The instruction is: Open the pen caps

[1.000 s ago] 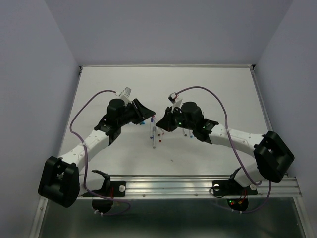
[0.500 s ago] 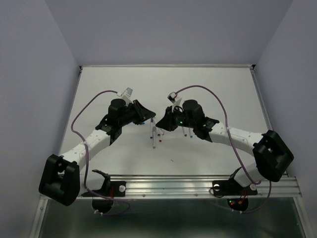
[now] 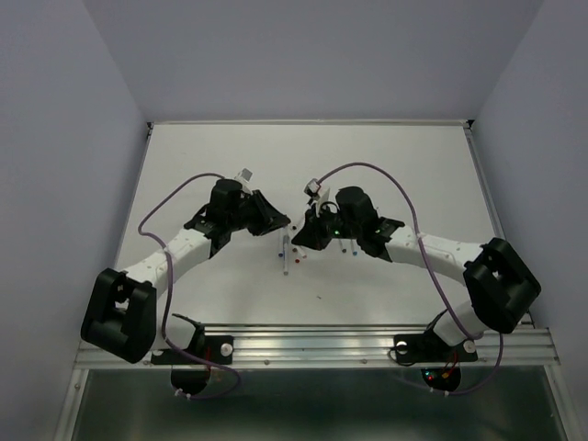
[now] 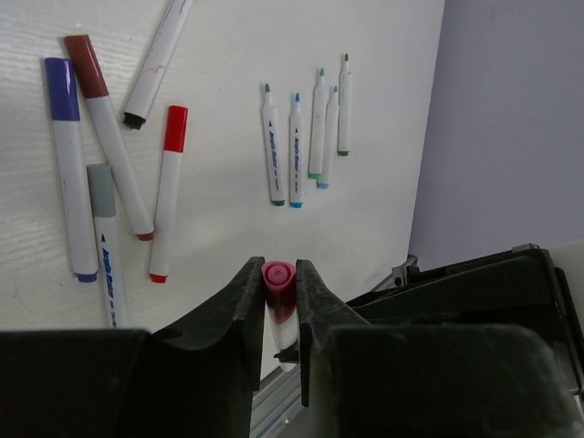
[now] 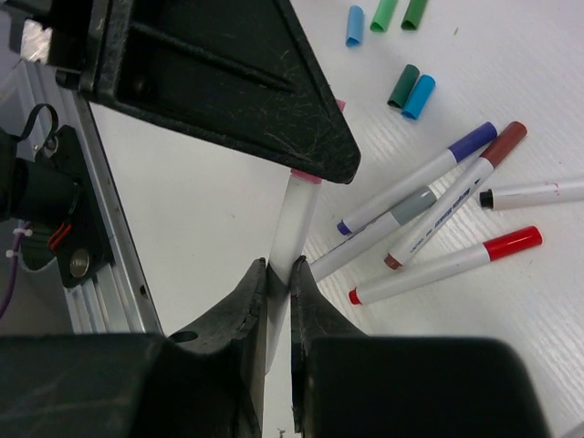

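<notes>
One pen is held in the air between both grippers. My left gripper (image 4: 278,271) is shut on its pink cap (image 4: 278,276), seen end-on. My right gripper (image 5: 279,267) is shut on the same pen's white barrel (image 5: 297,219), which runs up under the left gripper's black fingers (image 5: 274,109). In the top view the two grippers (image 3: 283,223) (image 3: 299,235) meet at mid-table. Several capped pens lie on the table: purple (image 4: 64,164), brown (image 4: 108,137), grey (image 4: 102,228) and red (image 4: 167,196). Several uncapped pens (image 4: 301,137) lie in a row.
Loose caps lie on the table beyond the pens: blue (image 5: 355,25), green (image 5: 386,13), dark green (image 5: 402,85) and cyan (image 5: 419,96). The table's metal front rail (image 5: 100,246) runs well away from the held pen. A black-tipped pen (image 5: 534,192) lies by the capped ones.
The left gripper has moved down a little and closed on the pink cap. The right gripper keeps its hold on the barrel.
</notes>
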